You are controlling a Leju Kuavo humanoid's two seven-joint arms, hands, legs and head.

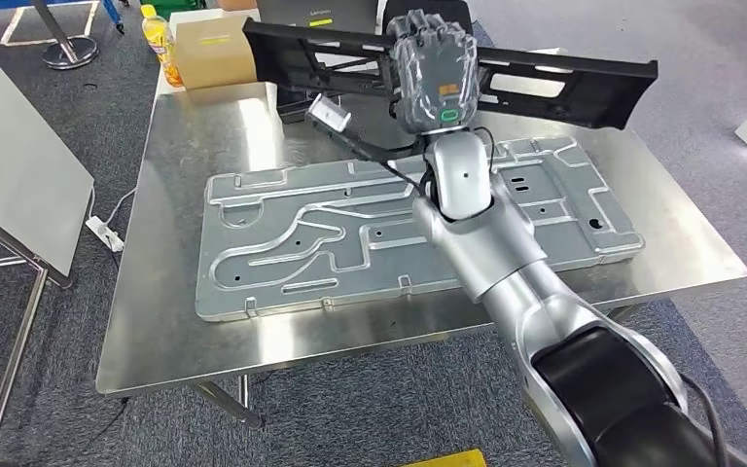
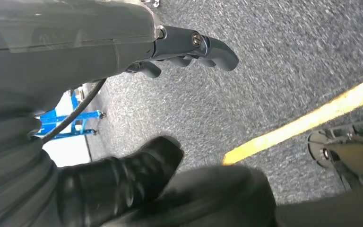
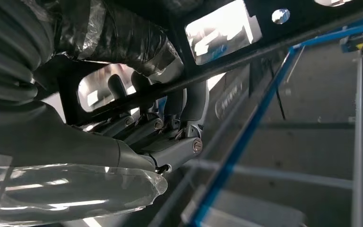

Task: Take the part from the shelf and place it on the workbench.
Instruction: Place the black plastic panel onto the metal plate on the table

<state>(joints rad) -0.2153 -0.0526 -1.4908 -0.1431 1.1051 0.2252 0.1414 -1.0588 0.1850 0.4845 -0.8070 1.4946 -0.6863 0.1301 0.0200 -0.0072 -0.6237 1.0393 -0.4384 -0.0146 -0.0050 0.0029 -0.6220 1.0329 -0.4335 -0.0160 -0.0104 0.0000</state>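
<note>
A long black plastic part (image 1: 564, 86) hangs level above the far half of the steel workbench (image 1: 253, 345). My right hand (image 1: 435, 70) grips it near its middle, arm stretched forward over the bench. In the right wrist view the fingers (image 3: 170, 142) curl around a bar of the black part (image 3: 217, 68). In the left wrist view my left hand (image 2: 137, 118) hangs over grey carpet, its fingers (image 2: 194, 47) and thumb (image 2: 123, 182) apart with nothing between them.
A large silver stamped panel (image 1: 350, 243) lies flat across the bench under my right arm. At the far left corner stand a yellow bottle (image 1: 161, 41) and a cardboard box (image 1: 214, 51). A white board (image 1: 10, 156) stands left of the bench. A yellow line (image 2: 302, 123) crosses the carpet.
</note>
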